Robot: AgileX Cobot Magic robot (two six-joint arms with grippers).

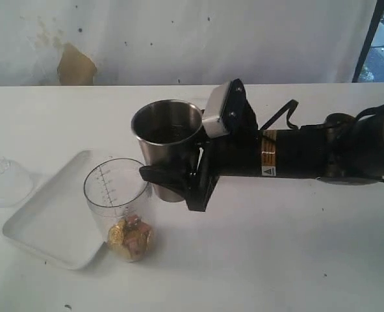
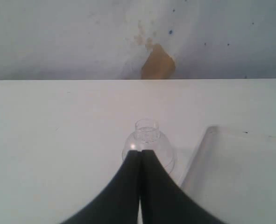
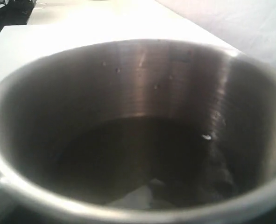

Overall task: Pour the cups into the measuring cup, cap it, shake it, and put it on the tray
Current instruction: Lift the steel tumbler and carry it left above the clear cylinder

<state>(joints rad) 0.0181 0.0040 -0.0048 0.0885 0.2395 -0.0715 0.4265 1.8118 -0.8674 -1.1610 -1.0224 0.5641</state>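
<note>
Right gripper pinching the steel tumbler at 1 o'clock of the measuring cup, which stands at the tray's 4 o'clock edge, possibly touching it: tilting from here, the gripper could clip its rim and topple it.

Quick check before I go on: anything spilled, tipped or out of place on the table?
Nothing stands out. The measuring cup stands upright with gold pieces inside, no spill around it; the right gripper holds the steel tumbler beside it.
</note>
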